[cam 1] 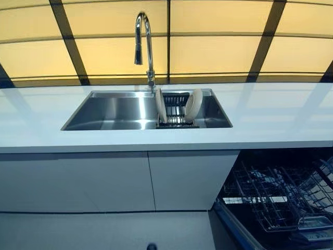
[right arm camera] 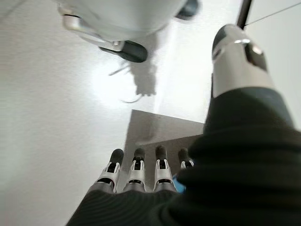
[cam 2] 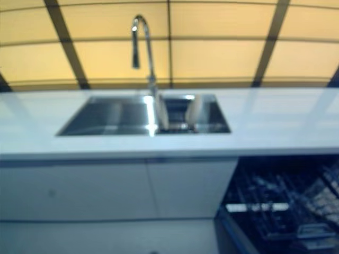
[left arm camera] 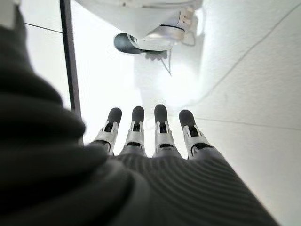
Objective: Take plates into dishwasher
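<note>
I find both hands idle and hanging low, out of the head camera's field entirely. In its own wrist view my left hand [left arm camera: 155,136] shows its fingers straight and relaxed, pointing down at pale floor, with nothing in them. My right hand [right arm camera: 141,176] shows the same in its wrist view: fingers extended, thumb apart at the upper right, nothing held. I judge that the arms are parked this way because no reach has begun.

The task's things are in the sink [cam 1: 112,112], which sits at the centre of the head view, set into the white counter [cam 1: 270,117]. Two pale plates stand on edge in a dark wire rack [cam 1: 176,112] in the sink's right portion: the left plate [cam 1: 161,105] just below the base of the tap [cam 1: 144,44], the right plate [cam 1: 193,104] at the rack's far side, leaning a little. They are apart, with bare rack between them. Standing on edge, their rims are exposed from above, which I judge is what makes a pinch grasp possible.

The dishwasher [cam 1: 281,200] is open at the lower right of the frame, its wire basket pulled out below counter level. I see no plates in it, so I judge the task has not started. Since the dishwasher lies to the right of the sink, the right hand looks the natural carrier. The risk I note is a plate knocking the sink wall or its neighbour while being lifted out.
</note>
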### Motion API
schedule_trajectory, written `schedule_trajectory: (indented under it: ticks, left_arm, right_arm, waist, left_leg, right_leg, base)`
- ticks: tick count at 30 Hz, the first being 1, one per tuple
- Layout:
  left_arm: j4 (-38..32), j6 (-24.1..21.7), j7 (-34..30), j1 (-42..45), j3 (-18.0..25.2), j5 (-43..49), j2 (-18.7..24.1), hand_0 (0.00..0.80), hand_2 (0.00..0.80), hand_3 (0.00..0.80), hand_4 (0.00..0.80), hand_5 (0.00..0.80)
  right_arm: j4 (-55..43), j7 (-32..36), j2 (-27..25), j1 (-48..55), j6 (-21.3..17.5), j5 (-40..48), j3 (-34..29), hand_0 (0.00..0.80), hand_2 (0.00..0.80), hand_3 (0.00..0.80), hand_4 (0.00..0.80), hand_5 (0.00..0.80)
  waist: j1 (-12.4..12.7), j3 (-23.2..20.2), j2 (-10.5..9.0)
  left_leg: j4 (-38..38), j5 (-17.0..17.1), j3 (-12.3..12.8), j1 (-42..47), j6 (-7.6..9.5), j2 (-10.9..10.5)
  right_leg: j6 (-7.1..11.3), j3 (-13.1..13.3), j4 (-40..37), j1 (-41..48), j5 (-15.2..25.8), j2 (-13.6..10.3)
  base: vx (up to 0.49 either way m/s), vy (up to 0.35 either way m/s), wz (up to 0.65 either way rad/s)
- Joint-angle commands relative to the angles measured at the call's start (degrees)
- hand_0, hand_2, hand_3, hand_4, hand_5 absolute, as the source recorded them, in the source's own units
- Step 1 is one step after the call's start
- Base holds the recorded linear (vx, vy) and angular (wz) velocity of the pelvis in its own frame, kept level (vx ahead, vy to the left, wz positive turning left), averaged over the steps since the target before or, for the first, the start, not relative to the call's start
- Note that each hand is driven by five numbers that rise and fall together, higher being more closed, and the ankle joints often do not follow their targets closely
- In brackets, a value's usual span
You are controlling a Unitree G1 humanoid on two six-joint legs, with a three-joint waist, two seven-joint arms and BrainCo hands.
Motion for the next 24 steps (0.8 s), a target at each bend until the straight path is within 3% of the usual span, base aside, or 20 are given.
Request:
schedule_trajectory:
  ticks: [1,4,7,12,18,23,24]
  left_arm:
    - [-1.1,-1.4,2.6,-1.9,-1.1,-2.1,-2.6,0.000,0.000,0.000,0.000,0.000]
    - [-1.3,-0.6,1.4,-2.7,-1.1,-1.4,-1.6,0.000,0.000,0.000,0.000,0.000]
    - [-0.9,-0.4,1.2,-3.2,-1.9,1.1,-0.7,0.000,0.000,0.000,0.000,0.000]
    - [-0.9,-1.0,2.5,-3.8,-2.6,1.6,-1.4,0.000,0.000,0.000,0.000,0.000]
    - [-1.2,-1.8,3.4,-3.4,-2.2,-0.6,-3.2,0.000,0.000,0.000,0.000,0.000]
    - [-1.3,-1.7,2.3,-3.6,-2.6,3.2,-3.1,0.000,0.000,0.000,0.000,0.000]
    - [-1.7,-1.2,2.1,-3.3,-3.2,4.7,-2.4,0.000,0.000,0.000,0.000,0.000]
  right_arm:
    - [0.9,1.0,-0.6,-1.4,1.1,-1.9,-1.4,0.000,0.000,0.000,0.000,0.000]
    - [0.9,0.6,0.2,-0.2,0.4,-4.0,-0.5,0.000,0.000,0.000,0.000,0.000]
    - [0.0,0.0,0.6,-0.9,-0.5,-0.4,0.0,0.000,0.000,0.000,0.000,0.000]
    - [-1.4,0.2,1.0,-0.9,-0.9,1.6,0.6,0.000,0.000,0.000,0.000,0.000]
    - [-1.5,-0.2,0.5,-0.7,0.3,0.6,0.8,0.000,0.000,0.000,0.000,0.000]
    - [-0.3,-0.3,0.7,-1.2,1.0,1.8,-0.2,0.000,0.000,0.000,0.000,0.000]
    - [-0.2,-0.3,0.8,-1.4,1.3,1.8,-0.7,0.000,0.000,0.000,0.000,0.000]
  waist:
    - [-0.1,-0.8,-0.94]
    - [0.1,-1.8,-0.93]
    - [0.7,-2.4,-1.15]
    - [0.2,-2.2,-1.28]
    - [-0.4,-1.0,-1.11]
    - [-0.7,-1.6,-0.50]
    - [-0.9,-1.8,-0.18]
  left_leg:
    - [-2.8,5.3,0.0,1.6,3.04,-3.5]
    - [-3.6,5.0,0.0,3.1,3.70,-3.6]
    - [-3.8,5.5,-0.8,1.9,4.10,-4.0]
    - [-4.0,5.8,0.4,0.3,3.53,-3.2]
    - [2.9,2.5,1.7,-1.4,3.30,-2.9]
    - [3.7,0.1,2.0,1.5,5.04,-3.5]
    - [0.1,1.0,2.1,5.0,6.09,-4.1]
  right_leg:
    - [3.02,1.8,9.5,2.3,-6.4,-0.7]
    - [3.14,0.7,9.0,2.0,-5.6,-1.2]
    - [3.15,1.6,7.9,1.0,-4.6,-0.9]
    - [3.32,2.8,5.4,0.0,-2.9,-0.8]
    - [2.86,3.0,5.2,-1.1,-2.1,-1.7]
    - [3.95,0.2,14.3,-2.1,-5.7,-2.8]
    - [6.35,-2.2,25.4,-6.2,-1.0,-4.5]
  base:
    - [0.356,0.129,-0.12]
    - [0.233,0.055,-0.09]
    - [0.128,-0.016,0.03]
    - [0.081,-0.042,0.03]
    - [0.110,0.009,0.00]
    - [0.214,0.088,-0.02]
    - [0.286,0.177,-0.05]
